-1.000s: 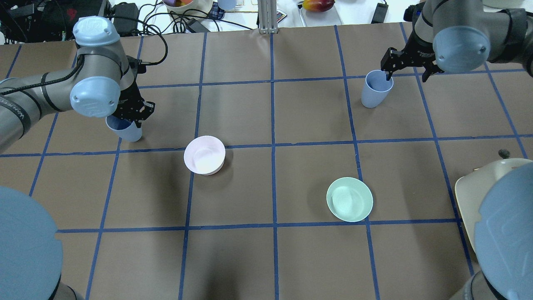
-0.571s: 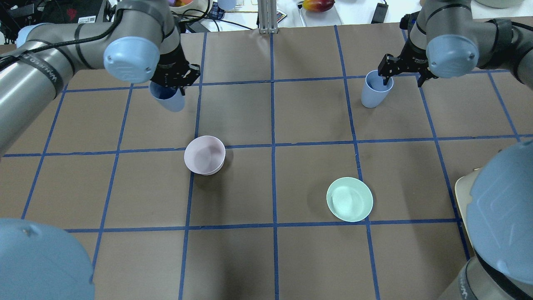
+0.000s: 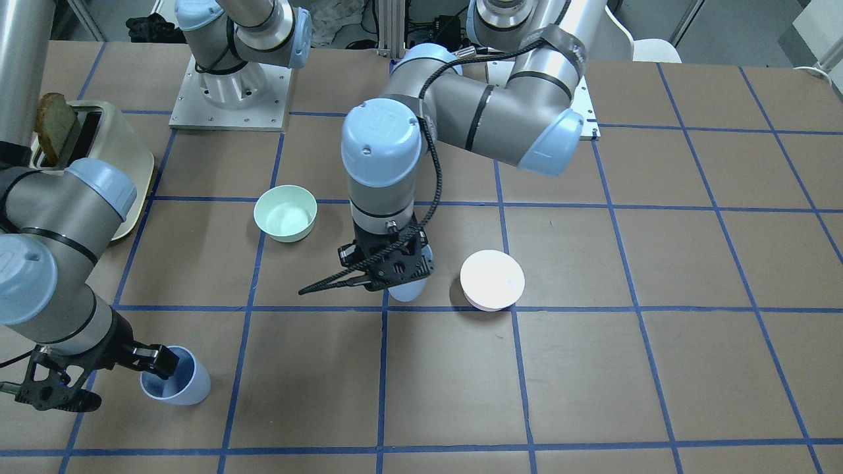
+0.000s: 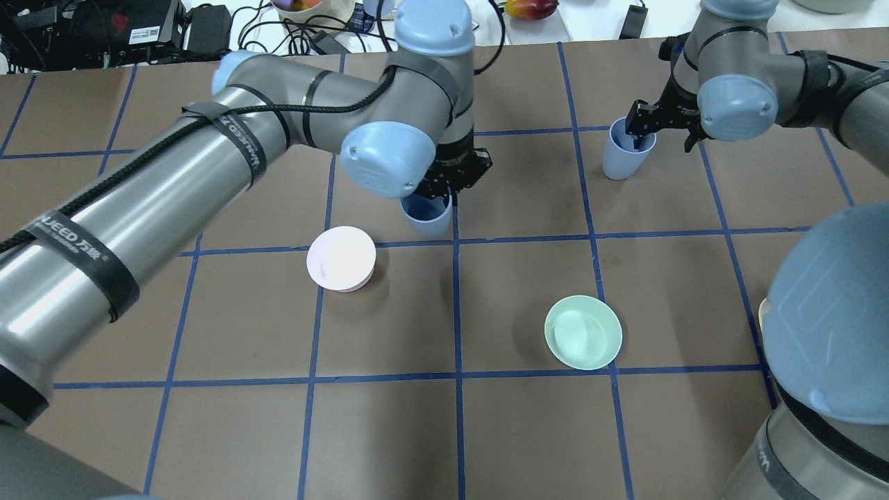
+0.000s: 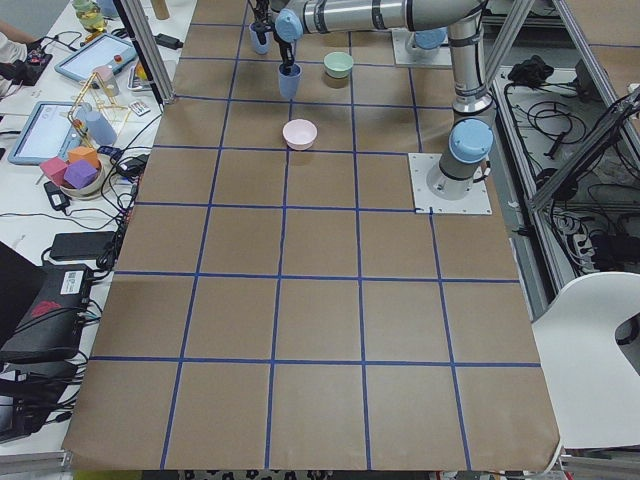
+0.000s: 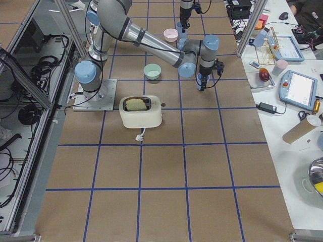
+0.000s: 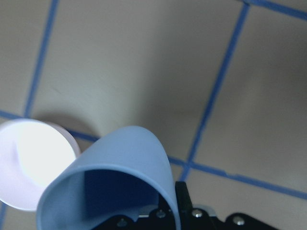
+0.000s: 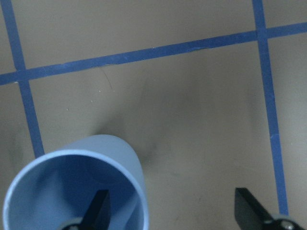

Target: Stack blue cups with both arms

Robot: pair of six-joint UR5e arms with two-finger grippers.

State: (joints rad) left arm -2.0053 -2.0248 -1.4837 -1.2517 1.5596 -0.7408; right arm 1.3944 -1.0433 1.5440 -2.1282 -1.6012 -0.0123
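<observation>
My left gripper (image 4: 444, 189) is shut on the rim of one blue cup (image 4: 427, 217) and holds it near the table's middle, right of the pink bowl. The same cup shows in the front view (image 3: 408, 288) and fills the left wrist view (image 7: 120, 177). The second blue cup (image 4: 624, 158) stands upright at the far right. My right gripper (image 4: 660, 135) is open and straddles that cup's rim. One finger (image 8: 98, 211) is inside the cup (image 8: 72, 187) and the other finger (image 8: 249, 206) is well outside it.
A pale pink bowl (image 4: 341, 258) stands left of centre. A mint-green bowl (image 4: 583, 332) stands right of centre, nearer the robot. A cream toaster (image 3: 85, 151) holding toast is on the robot's right. Cables and clutter lie beyond the far edge.
My left arm has carried its cup from the table's left side rightward to the middle. My right gripper has stayed open at the second cup, shifting only slightly.
</observation>
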